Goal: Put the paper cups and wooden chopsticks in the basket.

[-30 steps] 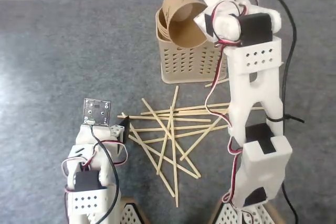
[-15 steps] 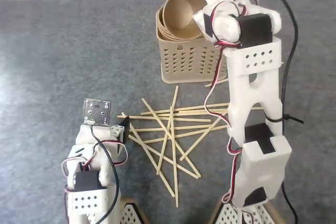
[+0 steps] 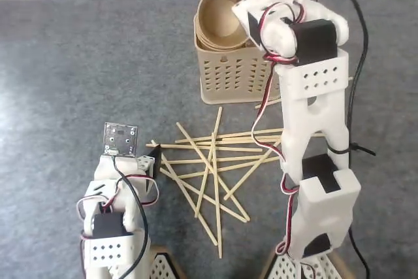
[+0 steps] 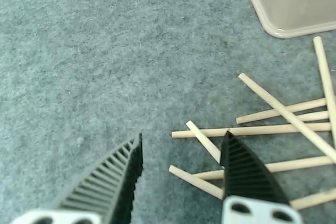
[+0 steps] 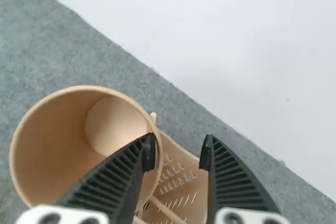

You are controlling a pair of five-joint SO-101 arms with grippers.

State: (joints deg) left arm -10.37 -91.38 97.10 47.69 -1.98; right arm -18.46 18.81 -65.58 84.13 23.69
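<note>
Now the cup step looks not yet finished to us: the paper cups sit nested in the basket, with the right gripper still at the top cup's rim, fingers slightly parted and holding nothing; next, we judge, the wooden chopsticks scattered on the table need gathering, and the left gripper, fingers spread, hovers at their ends; a second ago the top cup lay tilted at the basket's mouth.
</note>
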